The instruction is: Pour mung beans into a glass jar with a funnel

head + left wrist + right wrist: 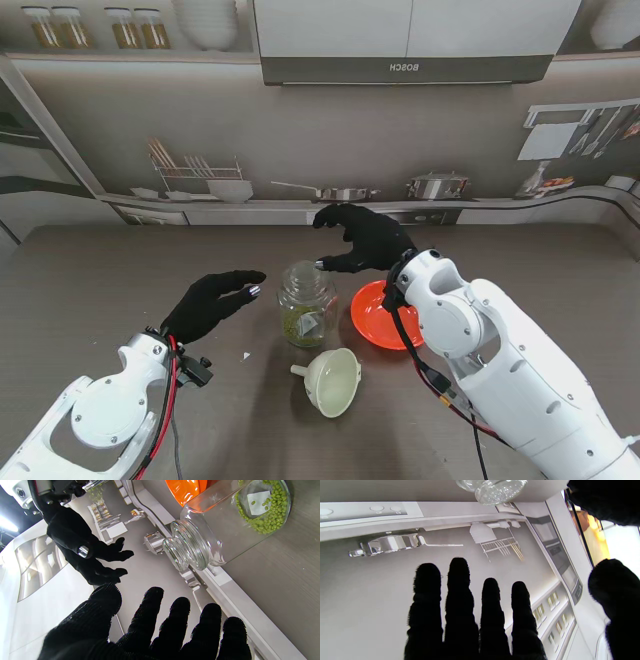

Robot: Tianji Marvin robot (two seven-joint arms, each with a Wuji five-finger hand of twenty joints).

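Lidded glass jar (307, 304) of mung beans upright mid-table, my left hand (212, 303) spread beside it, my right hand (364, 240) spread just behind, orange plate (380, 314) right, cream funnel (332, 381) lying nearer me

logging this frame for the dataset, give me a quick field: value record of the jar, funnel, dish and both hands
jar: glass jar upright, lid on, some mung beans inside
funnel: cream funnel on its side, nearer to me than the jar, not on it
dish: orange dish right of the jar
left hand: left hand open, left of the jar, apart from it
right hand: right hand open, fingers spread, just beyond the lid
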